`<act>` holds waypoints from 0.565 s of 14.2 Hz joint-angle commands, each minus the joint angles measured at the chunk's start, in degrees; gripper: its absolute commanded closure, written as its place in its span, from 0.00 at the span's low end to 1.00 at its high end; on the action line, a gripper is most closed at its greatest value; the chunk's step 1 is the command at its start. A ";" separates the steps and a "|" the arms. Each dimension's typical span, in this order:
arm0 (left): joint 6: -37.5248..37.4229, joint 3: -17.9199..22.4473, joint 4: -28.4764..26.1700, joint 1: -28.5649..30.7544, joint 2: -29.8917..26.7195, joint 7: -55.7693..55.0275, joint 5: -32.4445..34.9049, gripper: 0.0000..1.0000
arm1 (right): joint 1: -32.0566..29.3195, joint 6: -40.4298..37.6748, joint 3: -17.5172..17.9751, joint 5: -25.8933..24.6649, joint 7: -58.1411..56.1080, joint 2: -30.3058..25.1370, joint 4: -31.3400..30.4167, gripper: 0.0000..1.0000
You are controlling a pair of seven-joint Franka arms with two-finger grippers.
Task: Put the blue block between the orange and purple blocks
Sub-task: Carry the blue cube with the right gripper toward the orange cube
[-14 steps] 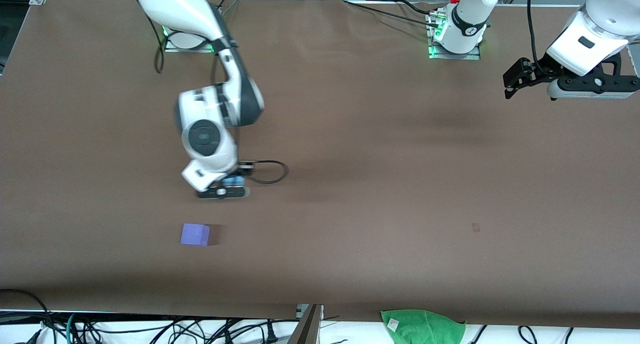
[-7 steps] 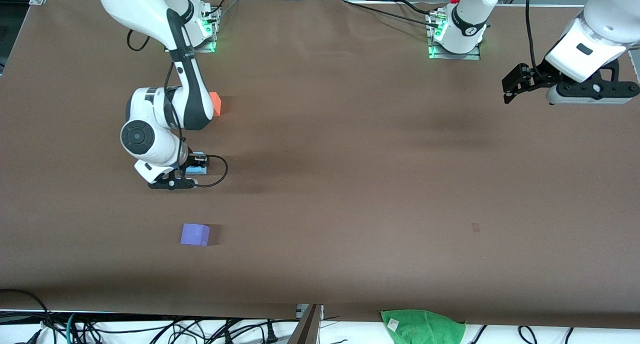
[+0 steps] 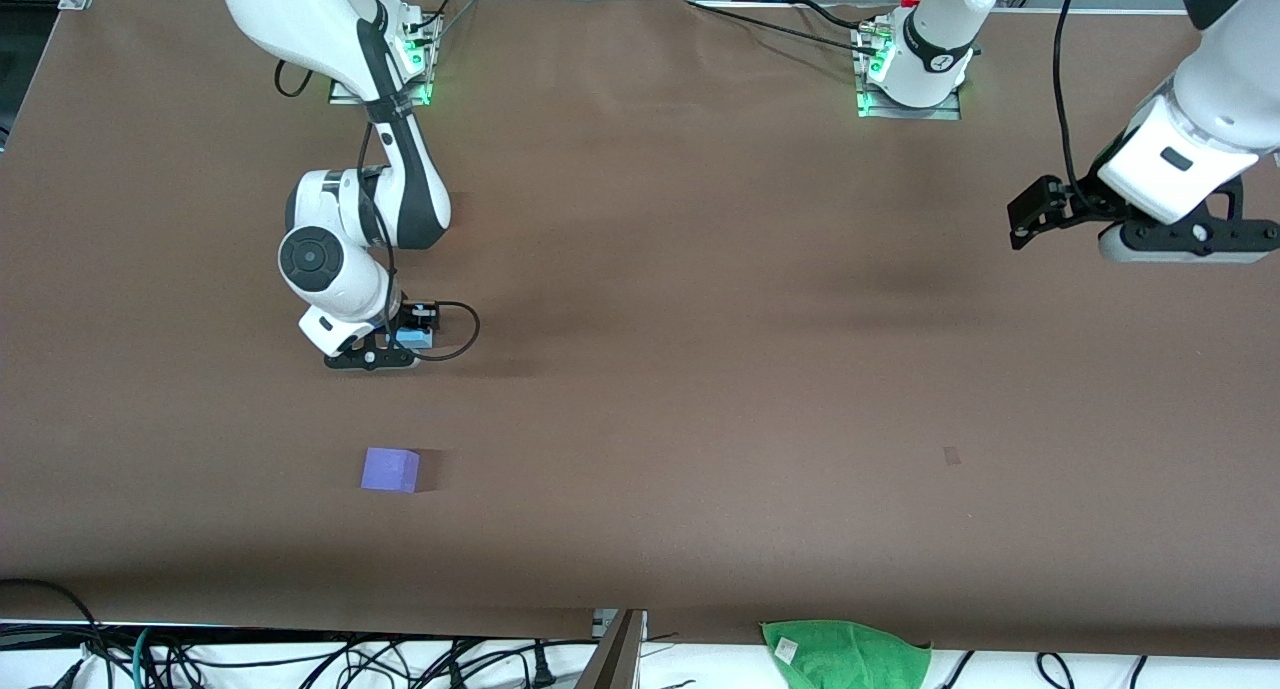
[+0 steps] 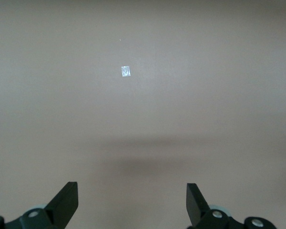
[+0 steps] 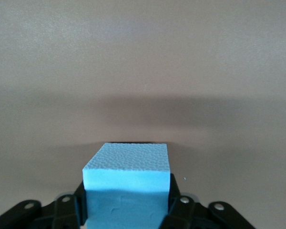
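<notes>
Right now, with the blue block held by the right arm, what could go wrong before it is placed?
1. The right end effector grips the small light sky-blue foam cube only at its lower part, so it might tilt on release.
2. The arm's own links hide the orange cube in the front view, so the gap to the violet-purple matte cube is hard to judge.

My two arms (image 3: 350, 29) are white with dark grey joints. Their hands are black, with silver screws (image 5: 219, 206). Black cables (image 3: 455, 334) loop off them.
</notes>
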 commanded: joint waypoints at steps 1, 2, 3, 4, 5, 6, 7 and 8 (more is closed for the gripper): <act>-4.18 -0.01 2.29 0.28 1.41 -0.16 -0.73 0.00 | 0.18 0.21 -0.80 1.22 -1.19 -1.81 0.12 0.00; -5.41 0.07 2.72 0.28 1.15 0.19 -0.38 0.00 | 0.09 -0.84 -1.59 1.22 -1.46 -2.86 0.30 0.00; -7.34 0.08 2.73 0.62 0.80 0.19 -0.38 0.00 | 0.09 -0.94 -2.03 1.22 -1.46 -4.00 0.65 0.00; -8.40 -0.01 2.73 1.59 0.79 0.46 -0.38 0.00 | 0.09 -1.11 -2.30 1.22 -1.46 -5.05 1.96 0.00; -8.33 -0.01 2.82 2.03 0.79 0.46 -0.47 0.00 | 0.09 -3.11 -2.91 1.22 -1.46 -5.93 3.19 0.00; -8.24 -0.10 3.34 2.03 0.97 0.46 -0.21 0.00 | 0.09 -6.44 -3.53 1.14 -1.29 -6.46 5.38 0.00; -8.41 -0.10 3.52 2.03 1.06 0.46 -0.21 0.00 | 0.09 -11.08 -4.58 1.14 -1.20 -6.82 8.18 0.00; -8.50 -0.10 3.52 2.03 1.06 0.46 -0.21 0.00 | 0.09 -16.09 -5.20 1.05 -1.03 -7.34 11.34 0.00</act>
